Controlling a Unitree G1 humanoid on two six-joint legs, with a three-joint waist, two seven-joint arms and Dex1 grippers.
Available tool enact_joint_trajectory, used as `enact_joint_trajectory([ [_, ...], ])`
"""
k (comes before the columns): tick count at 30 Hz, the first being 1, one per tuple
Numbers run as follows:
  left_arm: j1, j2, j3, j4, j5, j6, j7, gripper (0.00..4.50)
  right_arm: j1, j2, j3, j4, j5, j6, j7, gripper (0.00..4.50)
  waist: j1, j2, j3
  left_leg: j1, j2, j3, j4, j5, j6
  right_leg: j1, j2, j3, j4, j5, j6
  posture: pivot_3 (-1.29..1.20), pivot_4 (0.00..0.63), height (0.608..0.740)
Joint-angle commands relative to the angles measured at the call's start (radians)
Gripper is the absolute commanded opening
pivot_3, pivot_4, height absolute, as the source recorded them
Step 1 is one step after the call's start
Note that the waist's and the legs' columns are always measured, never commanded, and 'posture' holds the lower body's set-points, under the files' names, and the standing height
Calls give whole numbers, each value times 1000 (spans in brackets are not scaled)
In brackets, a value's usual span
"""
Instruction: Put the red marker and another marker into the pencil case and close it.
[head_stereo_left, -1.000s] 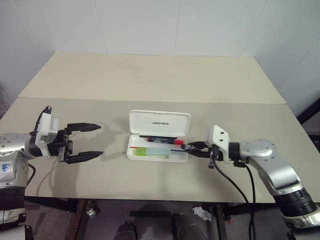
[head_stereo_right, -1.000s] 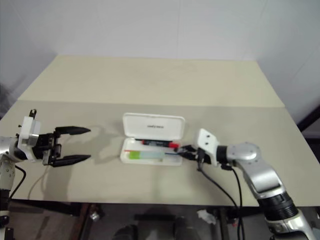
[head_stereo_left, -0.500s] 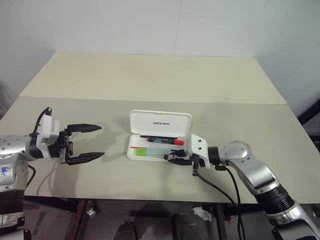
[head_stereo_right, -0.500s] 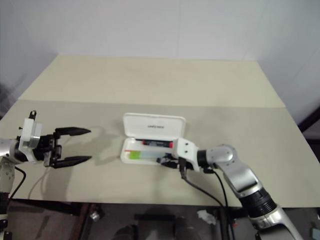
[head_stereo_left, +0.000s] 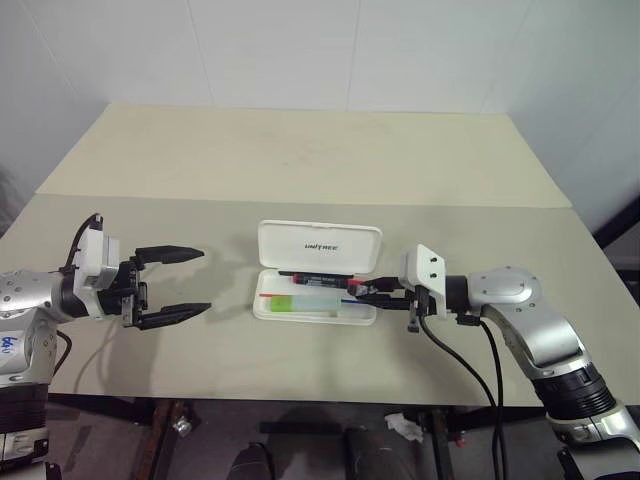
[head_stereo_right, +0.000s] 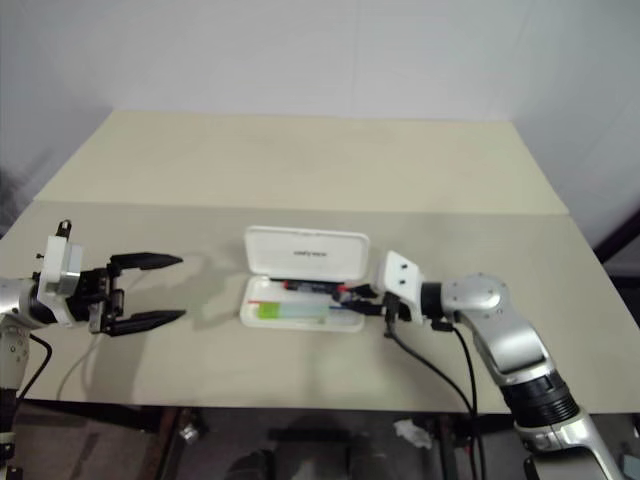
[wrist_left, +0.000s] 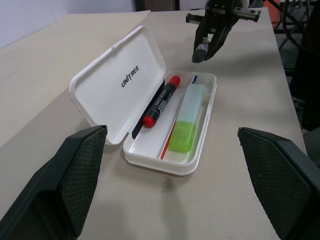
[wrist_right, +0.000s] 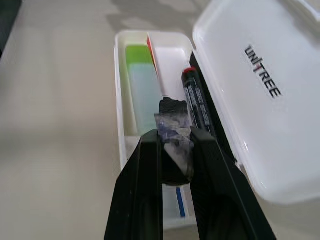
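The pencil case (head_stereo_left: 316, 285) lies open near the middle of the beige surface (head_stereo_left: 300, 170), its white lid (head_stereo_left: 320, 247) standing up from the far edge of the tray with dark logo text facing the robot. Inside the tray, the red marker (wrist_left: 161, 102) lies along the hinge side, black barrel with its red cap toward the right end of the case. The other marker (wrist_left: 186, 126), a lime-green highlighter with a paler cap, lies parallel to it along the near side of the tray, its green body toward the left end; a thin red stripe runs between the two. At the right end of the case the right tool (head_stereo_left: 374, 292) hangs just above the tray's end, pointing left along it, its fingers (wrist_right: 145, 190) drawn narrow on a small translucent scrap with a dark bit at its tip; what that scrap is cannot be told. The left tool (head_stereo_left: 178, 282) hovers well to the left of the case, level and aimed toward it, its jaws spread wide and holding nothing.
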Motion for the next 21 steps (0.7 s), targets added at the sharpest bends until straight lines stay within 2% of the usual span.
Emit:
enact_joint_trajectory([
  [1,-16,1,5,-22,-20,-3,5,4500,-20,16,24,12,-30,-31,-12,386,0,0,0,0,0,0,0,0,0,0,0,0,0,0,0,0,150,740],
  [12,-13,7,12,-26,-25,-1,5,4500,-55,99,102,40,-90,-35,-37,386,3,0,0,0,0,0,0,0,0,0,0,0,0,0,1,0,150,740],
  [18,-3,9,20,-35,-26,1,13,4500,-59,105,88,40,-83,-41,-35,386,3,0,0,0,0,0,0,0,-1,0,0,0,0,0,1,0,150,740],
  [21,1,10,21,-38,-27,2,17,4500,-53,74,61,44,-74,-45,-20,386,3,0,0,0,0,0,0,0,-1,0,0,0,0,0,1,0,150,740],
])
